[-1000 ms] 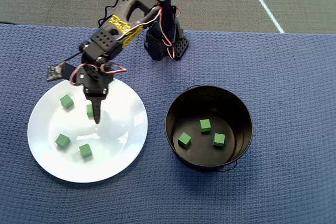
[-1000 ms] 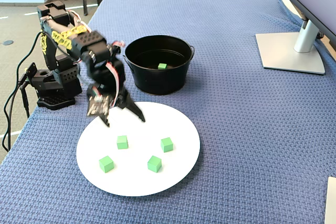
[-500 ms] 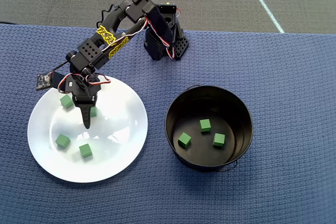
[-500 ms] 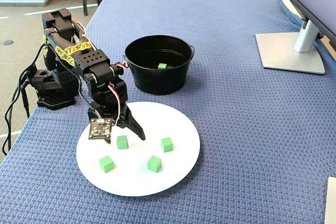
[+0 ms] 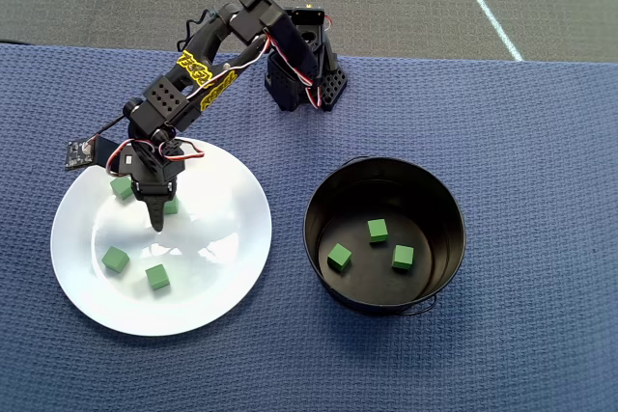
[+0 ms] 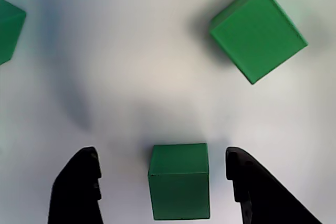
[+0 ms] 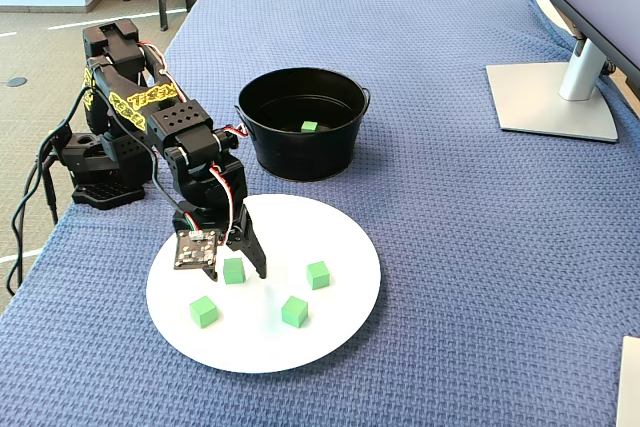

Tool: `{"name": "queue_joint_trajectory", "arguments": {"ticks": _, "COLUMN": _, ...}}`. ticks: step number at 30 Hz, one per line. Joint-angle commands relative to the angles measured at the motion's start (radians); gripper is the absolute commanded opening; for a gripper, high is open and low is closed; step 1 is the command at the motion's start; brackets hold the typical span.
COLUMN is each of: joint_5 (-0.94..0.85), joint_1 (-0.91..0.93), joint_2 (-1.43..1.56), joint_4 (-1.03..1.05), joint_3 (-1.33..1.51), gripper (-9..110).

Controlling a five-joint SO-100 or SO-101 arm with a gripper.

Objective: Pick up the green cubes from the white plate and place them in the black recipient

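The white plate holds several green cubes. My gripper is down on the plate and open. Its two black fingers stand either side of one green cube, with a gap on each side. In the wrist view two more green cubes lie ahead, one at the upper right and one at the left edge. The black recipient stands to the right of the plate in the overhead view. Three green cubes lie on its bottom.
The arm's base stands at the back edge of the blue cloth. A grey monitor stand sits at the far right in the fixed view. Cables hang off the table's left edge beside the base.
The arm swung left in the overhead view and came down over the plate. The open gripper now straddles a cube it was above and beside one second ago.
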Motion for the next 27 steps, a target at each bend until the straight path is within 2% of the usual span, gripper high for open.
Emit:
{"name": "queue_joint_trajectory", "arguments": {"ticks": 1, "joint_5": 0.018, "joint_1": -0.015, "joint_2": 0.052, "joint_4": -0.025, "joint_3": 0.008, "gripper": 17}}
{"name": "queue_joint_trajectory", "arguments": {"ticks": 13, "joint_5": 0.021, "joint_1": -0.028, "joint_2": 0.064, "joint_4": -0.037, "joint_3": 0.029, "gripper": 16}}
{"name": "queue_joint_trajectory", "arguments": {"ticks": 15, "joint_5": 0.032, "joint_1": -0.032, "joint_2": 0.067, "joint_4": -0.046, "joint_3": 0.031, "gripper": 10}}
{"name": "queue_joint_trajectory", "arguments": {"ticks": 16, "joint_5": 0.051, "joint_1": -0.034, "joint_2": 0.069, "joint_4": -0.052, "joint_3": 0.031, "gripper": 1}}
{"name": "queue_joint_trajectory", "arguments": {"ticks": 20, "joint_5": 0.060, "joint_1": -0.037, "joint_2": 0.100, "joint_4": -0.066, "joint_3": 0.055, "gripper": 0}}
{"name": "queue_joint_trajectory", "arguments": {"ticks": 23, "joint_5": 0.117, "joint_1": -0.029, "joint_2": 0.169, "joint_4": -0.054, "joint_3": 0.074, "gripper": 0}}
{"name": "queue_joint_trajectory", "arguments": {"ticks": 27, "joint_5": 0.296, "joint_1": -0.006, "joint_2": 0.351, "joint_4": 0.005, "joint_3": 0.052, "gripper": 0}}
